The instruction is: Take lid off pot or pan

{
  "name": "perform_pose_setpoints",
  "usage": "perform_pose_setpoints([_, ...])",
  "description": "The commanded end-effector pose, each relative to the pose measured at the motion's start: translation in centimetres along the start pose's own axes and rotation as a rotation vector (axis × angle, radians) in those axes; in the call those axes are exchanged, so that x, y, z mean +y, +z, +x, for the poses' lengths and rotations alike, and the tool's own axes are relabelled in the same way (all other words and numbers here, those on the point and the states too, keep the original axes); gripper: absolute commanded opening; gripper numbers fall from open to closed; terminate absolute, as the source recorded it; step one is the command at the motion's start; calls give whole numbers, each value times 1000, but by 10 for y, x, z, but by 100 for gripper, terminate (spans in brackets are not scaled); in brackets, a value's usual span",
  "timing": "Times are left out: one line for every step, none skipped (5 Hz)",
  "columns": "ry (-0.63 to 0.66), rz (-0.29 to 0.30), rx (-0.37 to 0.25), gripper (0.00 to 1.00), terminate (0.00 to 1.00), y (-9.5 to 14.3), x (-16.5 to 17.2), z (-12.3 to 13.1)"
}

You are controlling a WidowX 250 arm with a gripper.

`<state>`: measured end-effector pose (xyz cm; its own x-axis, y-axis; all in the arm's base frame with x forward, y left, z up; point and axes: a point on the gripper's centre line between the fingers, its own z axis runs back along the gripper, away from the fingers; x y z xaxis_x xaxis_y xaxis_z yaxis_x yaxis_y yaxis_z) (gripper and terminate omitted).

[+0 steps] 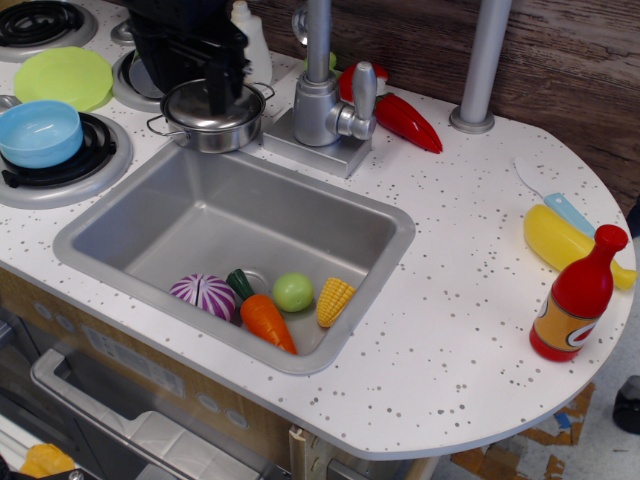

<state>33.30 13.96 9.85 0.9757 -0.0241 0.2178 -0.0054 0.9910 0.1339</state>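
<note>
The approach step is shown: the gripper [200,85], its jaw state not discernible, is positioned over the lid [212,104] seated on the pot [213,128] behind the sink [385,215]; the knob must next be grasped and lifted.

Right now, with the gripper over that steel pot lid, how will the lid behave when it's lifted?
The lid looks thin, rigid steel, so probably light. Its polished dome seems slippery. It sits loose on the pot, which may shift at the sink edge.
</note>
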Motion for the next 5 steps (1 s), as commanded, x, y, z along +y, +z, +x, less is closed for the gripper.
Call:
perform_pose_setpoints([-34, 100, -81, 100, 0, -13, 28, 32])
perform_pose_setpoints([-69, 97, -102, 100, 0, -24, 37, 48])
perform_pose_setpoints([-129, 75, -120, 100, 0, -34, 47, 60])
perform_pose_setpoints([-186, 29, -111, 100, 0, -43, 55, 72])
perform_pose_setpoints([-207, 17, -122, 100, 0, -46, 55, 76])
